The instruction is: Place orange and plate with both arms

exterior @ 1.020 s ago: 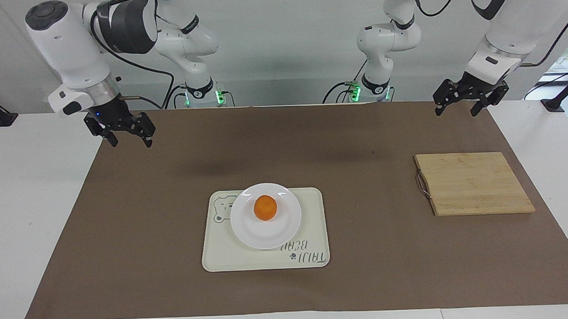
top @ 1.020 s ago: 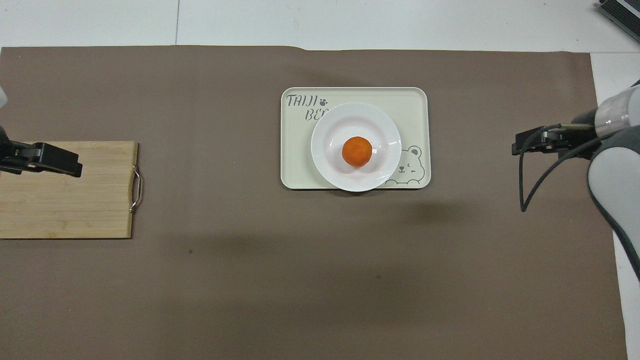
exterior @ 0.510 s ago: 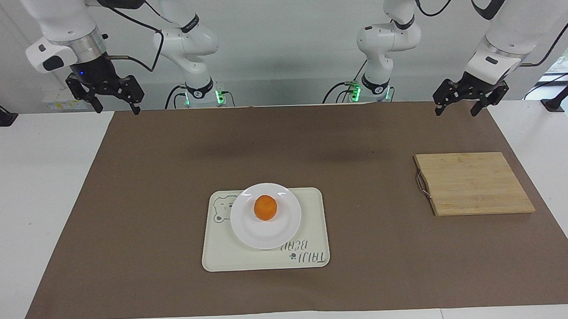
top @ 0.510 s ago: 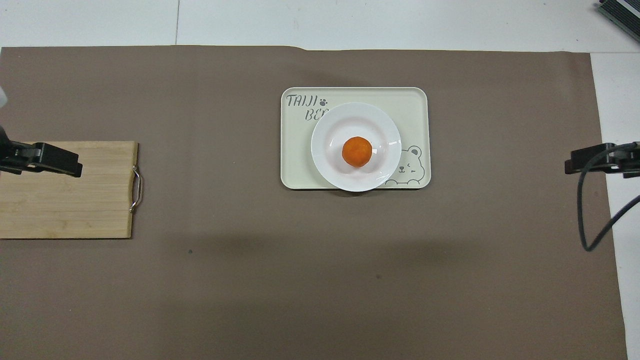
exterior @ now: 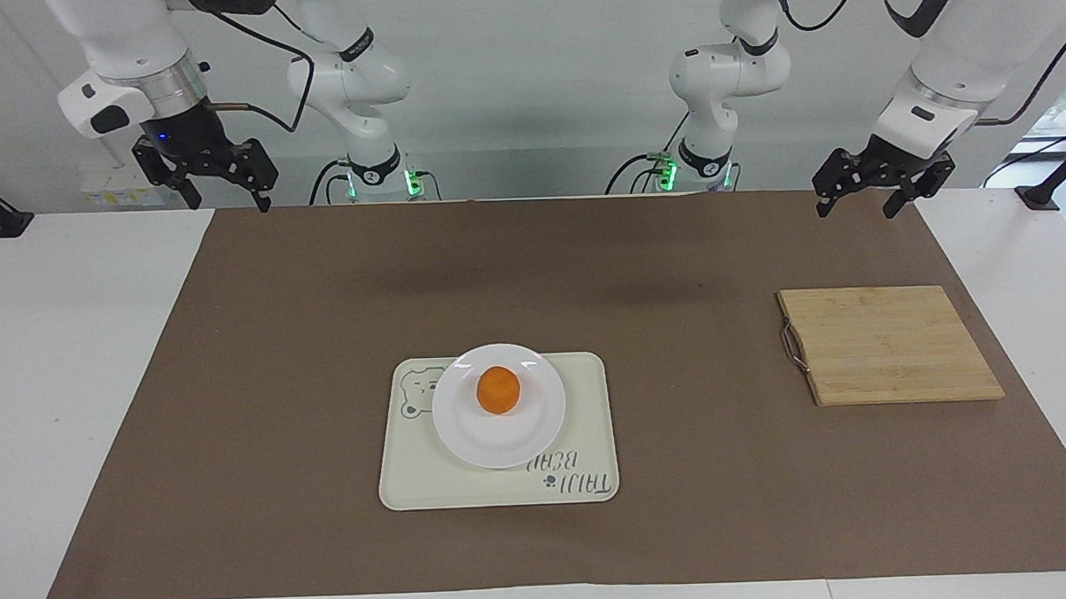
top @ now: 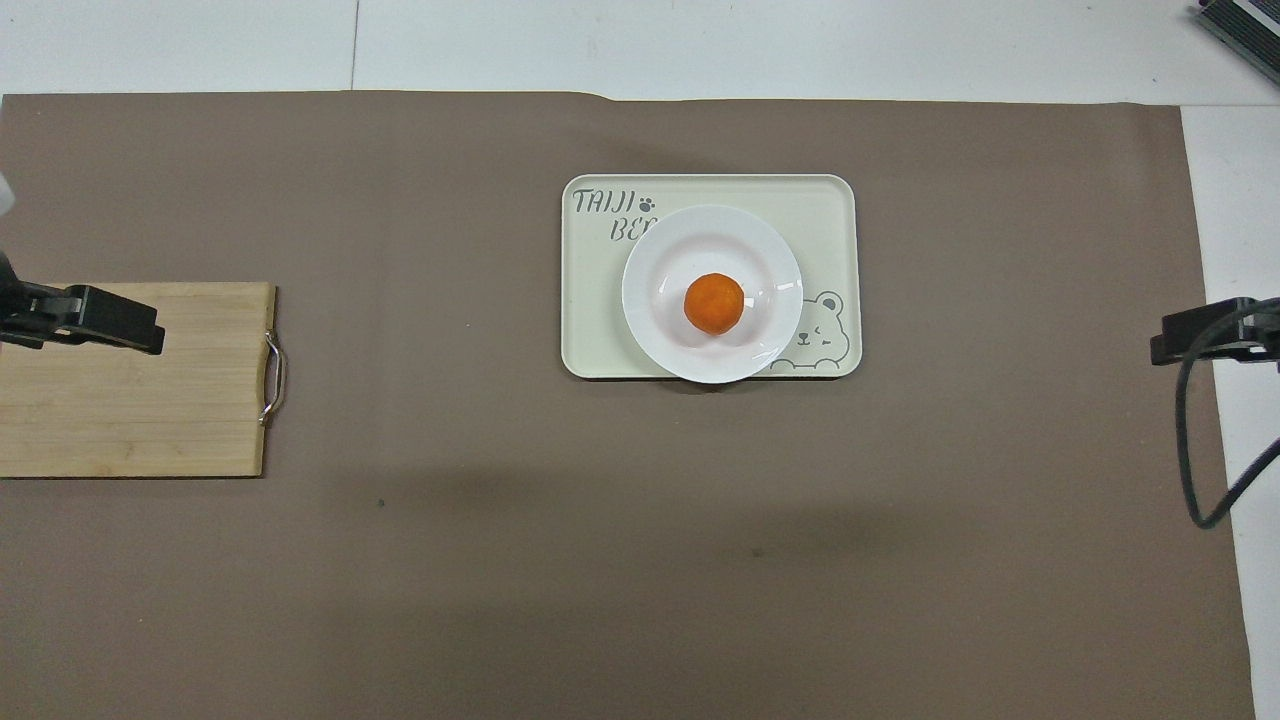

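Observation:
The orange (exterior: 498,389) sits in the middle of the white plate (exterior: 467,439). The plate rests on the cream bear-print tray (exterior: 585,395) in the middle of the mat. The overhead view shows the same: the orange (top: 714,303) on the plate (top: 660,255) on the tray (top: 825,205). My right gripper (exterior: 230,202) is open and empty, raised over the mat's edge at the right arm's end; it also shows in the overhead view (top: 1190,338). My left gripper (exterior: 856,207) is open and empty, raised over the mat at the left arm's end, and overlaps the board in the overhead view (top: 120,325).
A bamboo cutting board (exterior: 889,345) with a metal handle lies on the mat toward the left arm's end; it also shows in the overhead view (top: 150,420). A brown mat (exterior: 279,388) covers most of the white table.
My right gripper has risen and drawn back from over the mat to its edge at the right arm's end. The left arm, orange and plate have not moved.

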Robot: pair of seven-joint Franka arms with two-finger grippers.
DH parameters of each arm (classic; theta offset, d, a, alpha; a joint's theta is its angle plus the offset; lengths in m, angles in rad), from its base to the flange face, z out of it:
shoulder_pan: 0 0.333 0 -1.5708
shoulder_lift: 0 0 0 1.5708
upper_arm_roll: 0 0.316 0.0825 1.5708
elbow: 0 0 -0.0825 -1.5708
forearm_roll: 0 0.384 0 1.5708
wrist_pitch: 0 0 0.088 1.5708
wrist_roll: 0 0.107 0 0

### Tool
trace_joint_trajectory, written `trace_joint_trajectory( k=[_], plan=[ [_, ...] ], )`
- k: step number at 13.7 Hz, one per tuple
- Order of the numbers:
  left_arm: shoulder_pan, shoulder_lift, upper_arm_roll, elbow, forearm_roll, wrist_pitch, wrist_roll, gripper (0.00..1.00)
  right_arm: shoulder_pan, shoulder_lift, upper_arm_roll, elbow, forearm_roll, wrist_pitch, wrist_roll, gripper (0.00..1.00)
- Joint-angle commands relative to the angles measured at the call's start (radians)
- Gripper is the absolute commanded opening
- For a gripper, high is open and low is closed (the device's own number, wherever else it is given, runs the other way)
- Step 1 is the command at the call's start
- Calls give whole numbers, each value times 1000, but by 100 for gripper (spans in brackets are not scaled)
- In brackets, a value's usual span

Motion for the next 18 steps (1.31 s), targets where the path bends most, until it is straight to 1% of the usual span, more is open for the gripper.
trace_joint_trajectory(
  k=[1,3,4,6,7,9,11,14,18],
  plan=[
    [6,-8,-6,-1,14,-6,6,100,0,-56,8,-76,22,18,47,100],
    [8,-9,-6,-1,14,-6,6,100,0,-53,9,-53,20,8,39,100],
    [8,-9,-6,-1,14,-6,7,100,5,-67,16,-49,10,8,30,100],
    [8,-9,-6,-1,16,-6,6,100,9,-84,25,-83,22,18,-42,100],
    [8,-8,-6,-1,16,-6,6,100,13,-85,28,-92,22,23,-13,100],
    [8,-9,-6,-2,16,-6,6,100,25,-58,36,-63,8,28,24,100],
    [6,-9,-6,-1,14,-6,6,100,19,2,34,16,14,8,24,100],
    [8,-9,-6,-2,14,-6,6,100,17,-35,34,-43,22,21,36,100],
    [6,-8,-6,-1,16,-6,6,100,13,-42,29,-54,22,20,25,100]
  ],
)
